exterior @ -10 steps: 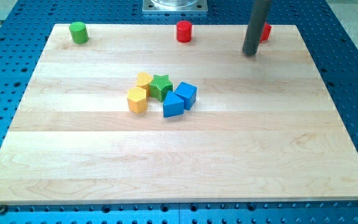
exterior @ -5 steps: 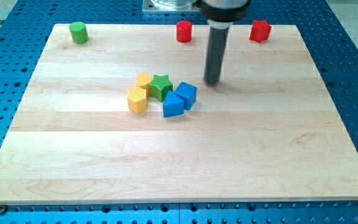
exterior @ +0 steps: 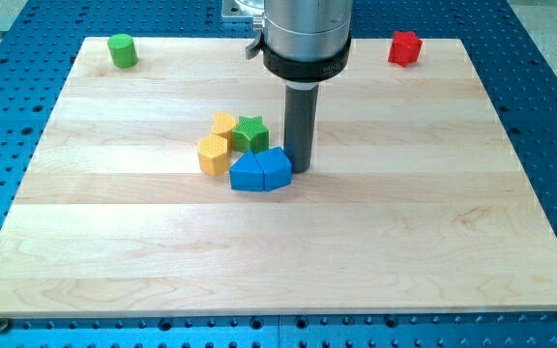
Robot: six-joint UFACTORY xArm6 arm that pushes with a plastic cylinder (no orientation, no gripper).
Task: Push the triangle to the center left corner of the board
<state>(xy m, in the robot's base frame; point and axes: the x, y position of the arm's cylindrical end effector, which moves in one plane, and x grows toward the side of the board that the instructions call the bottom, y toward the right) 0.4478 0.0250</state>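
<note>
A blue triangle block (exterior: 248,173) lies near the board's middle, touching a blue cube (exterior: 276,170) on its right. My tip (exterior: 299,168) stands at the right side of the blue cube, touching it or very close. Just above the two blue blocks sit a green star (exterior: 250,132) and two yellow blocks (exterior: 214,154), (exterior: 224,124), clustered together.
A green cylinder (exterior: 121,49) stands at the board's top left. A red star-like block (exterior: 405,46) stands at the top right. The arm's wide body (exterior: 306,34) covers the top middle of the board. The wooden board (exterior: 114,242) lies on a blue perforated table.
My tip moved from the top right down and left to the blue cube. The two blue blocks shifted left and down. The arm now hides the red cylinder at the top middle.
</note>
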